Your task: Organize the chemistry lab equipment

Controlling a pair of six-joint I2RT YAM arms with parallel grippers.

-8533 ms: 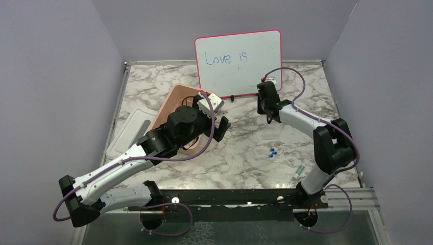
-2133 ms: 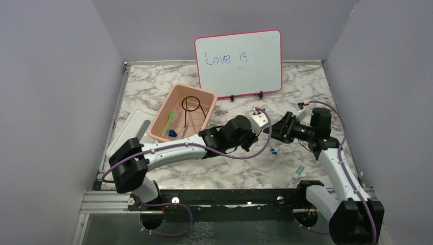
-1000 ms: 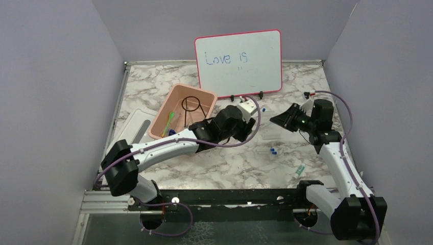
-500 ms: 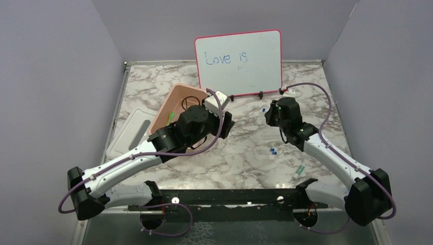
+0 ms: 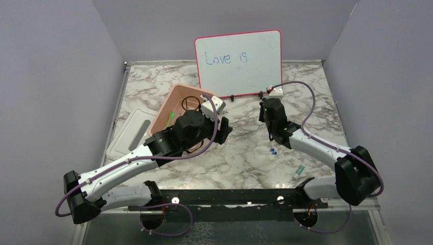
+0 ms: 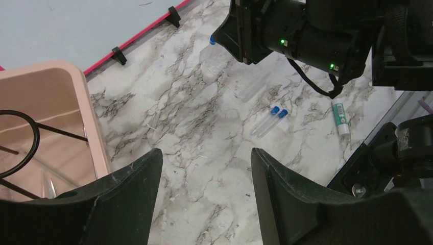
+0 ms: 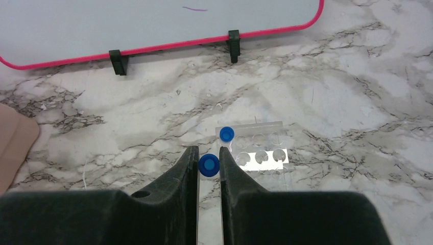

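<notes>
My right gripper (image 7: 209, 153) is shut on a clear tube with a blue cap (image 7: 209, 165), held upright just left of a clear rack (image 7: 265, 158) on the marble. One blue-capped tube (image 7: 226, 134) stands in that rack. Two more blue-capped tubes (image 5: 272, 151) lie loose on the table and also show in the left wrist view (image 6: 269, 121). My left gripper (image 6: 207, 158) is open and empty, above bare marble beside the pink tub (image 6: 76, 92). The black wire ring stand (image 6: 23, 153) and a green tool (image 5: 171, 116) lie in the tub. The tongs are hidden.
The pink-framed whiteboard (image 5: 237, 60) stands at the back, just behind the rack. A white lid (image 5: 127, 133) lies left of the tub. A small green-and-white stick (image 5: 300, 170) lies near the front right edge. The two grippers are close together mid-table.
Over the last second my left arm pulled back from mid-table to the tub's right side. My right gripper swung left and up in front of the whiteboard, still holding the tube.
</notes>
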